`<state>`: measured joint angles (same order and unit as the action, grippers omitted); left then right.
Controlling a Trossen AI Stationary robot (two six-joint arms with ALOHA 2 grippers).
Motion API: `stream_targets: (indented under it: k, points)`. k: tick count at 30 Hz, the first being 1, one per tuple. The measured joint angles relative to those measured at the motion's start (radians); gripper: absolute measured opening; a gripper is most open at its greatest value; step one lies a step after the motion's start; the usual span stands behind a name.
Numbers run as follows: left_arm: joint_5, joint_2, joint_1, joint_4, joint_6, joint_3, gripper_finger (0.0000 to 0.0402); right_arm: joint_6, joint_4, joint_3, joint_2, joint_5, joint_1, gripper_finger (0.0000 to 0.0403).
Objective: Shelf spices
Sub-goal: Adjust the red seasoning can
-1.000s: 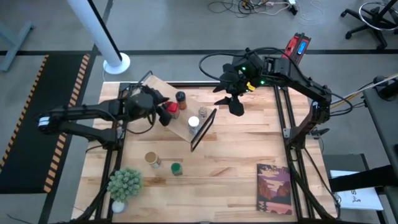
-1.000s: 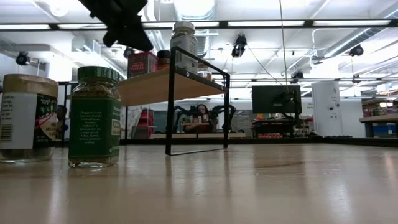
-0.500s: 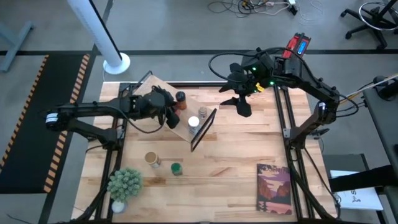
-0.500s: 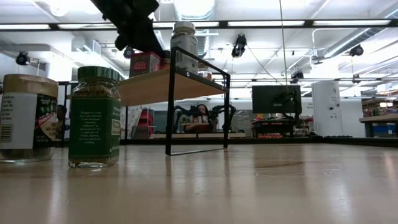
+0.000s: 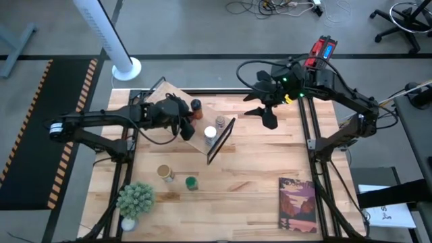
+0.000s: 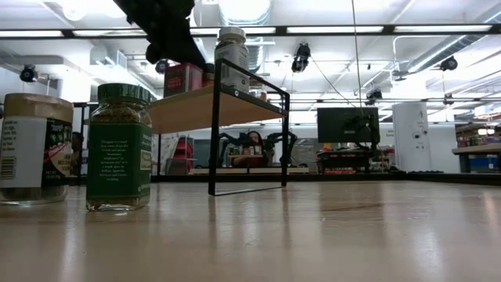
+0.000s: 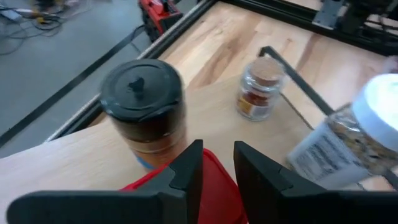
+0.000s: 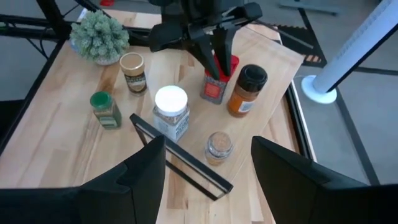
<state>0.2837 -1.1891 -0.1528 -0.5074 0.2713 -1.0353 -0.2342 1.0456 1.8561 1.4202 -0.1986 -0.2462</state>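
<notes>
High view: since a second ago your left gripper (image 5: 183,127) has slid in over the shelf (image 5: 177,101), and the right arm has drawn back toward the table's far right corner. The left gripper's fingers are pinched tight over the top of the red tin (image 8: 215,87), which stands on the plank beside the dark-lidded jar (image 5: 196,105). The white-lidded jar (image 5: 210,133) and small jar (image 5: 220,122) sit near the black frame (image 5: 221,140). Your right gripper (image 5: 268,116) hangs parted, holding nothing. The tan-topped jar (image 5: 164,173) and green-lidded jar (image 5: 192,183) stand on the table (image 5: 256,162), with open wood to their right.
</notes>
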Motion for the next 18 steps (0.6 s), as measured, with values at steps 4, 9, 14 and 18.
stream_targets:
  k: [4, 9, 14, 18]
  points:
    - [-0.052, 0.001, 0.0, 0.0, -0.022, 0.0, 0.0078, 0.01, -0.033, -0.06, -0.034, 0.001, 0.0, 0.0213]
    - [-0.062, 0.012, 0.0, -0.014, -0.027, 0.001, 0.0077, 0.015, -0.043, -0.101, -0.068, 0.001, 0.0, 0.0213]
    - [-0.065, 0.026, 0.001, -0.028, -0.027, 0.003, 0.0077, 0.019, -0.049, -0.105, -0.073, 0.001, 0.0, 0.0213]
    - [-0.065, 0.034, 0.001, -0.032, -0.027, 0.004, 0.0077, 0.018, -0.06, -0.104, -0.073, 0.001, 0.0, 0.0213]
